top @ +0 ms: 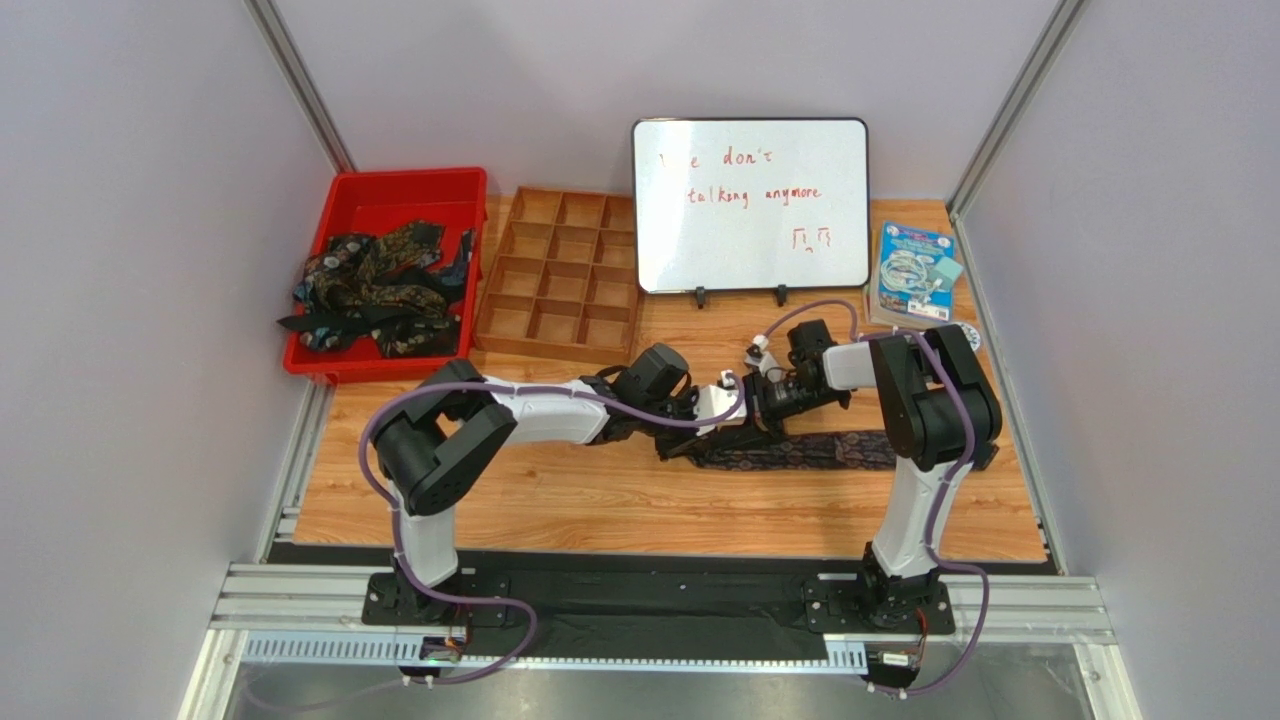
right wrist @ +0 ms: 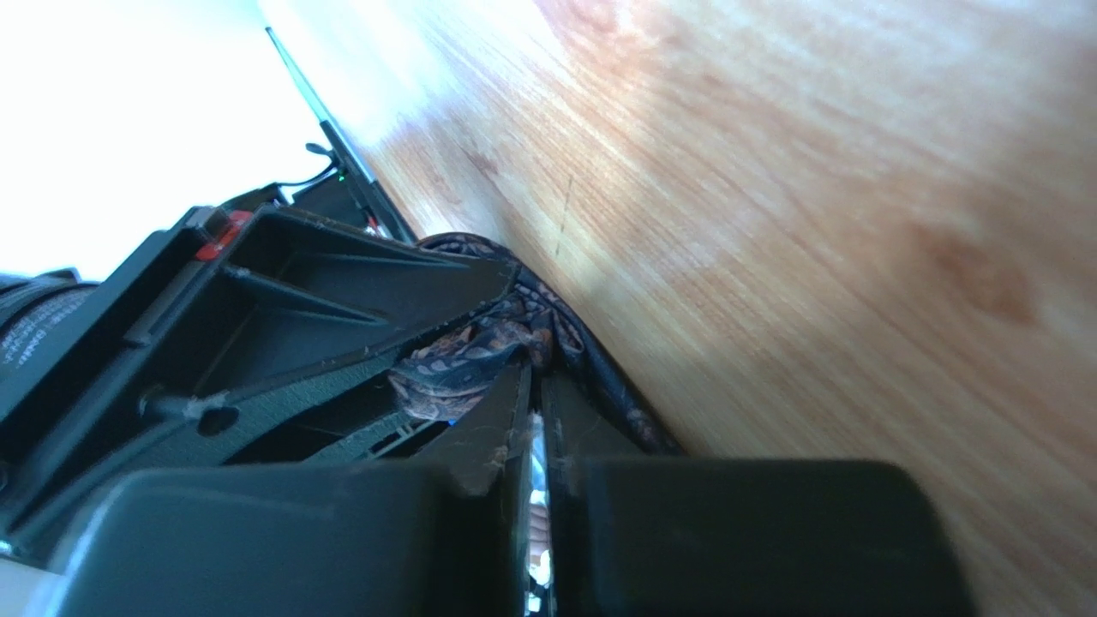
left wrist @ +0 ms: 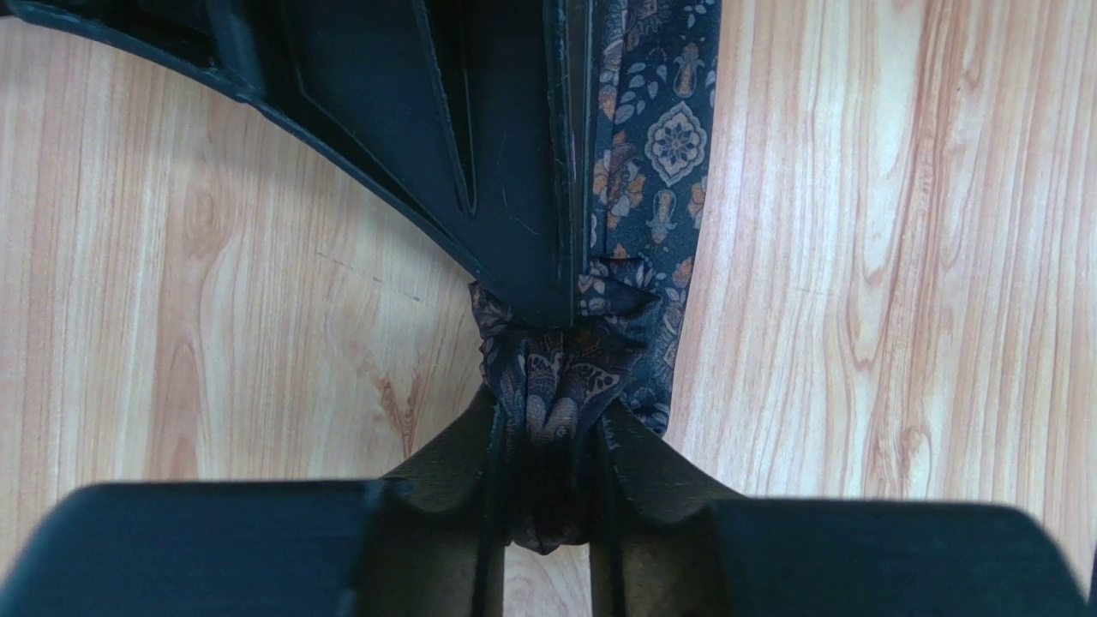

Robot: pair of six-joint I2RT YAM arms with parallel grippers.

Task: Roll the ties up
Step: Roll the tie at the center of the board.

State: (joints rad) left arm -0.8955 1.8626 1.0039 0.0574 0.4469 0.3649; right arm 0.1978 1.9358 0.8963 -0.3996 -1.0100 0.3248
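Observation:
One tie [top: 819,449] lies flat on the wooden table [top: 601,510], running right from where the two grippers meet. My left gripper [top: 718,410] is shut on its bunched left end; in the left wrist view the patterned fabric [left wrist: 567,373] is squeezed between the fingers of the left gripper [left wrist: 551,414]. My right gripper [top: 747,401] comes in from the opposite side, its fingers [left wrist: 515,193] pressed together with their tips in the same bunch. In the right wrist view the right gripper [right wrist: 534,366] is shut, with the tie [right wrist: 470,357] crumpled at its tips. More ties [top: 376,285] are piled in a red bin [top: 451,188].
A wooden compartment tray [top: 559,282] stands right of the red bin. A whiteboard [top: 751,203] with red writing stands at the back, with a blue package [top: 917,273] to its right. Grey walls close in both sides.

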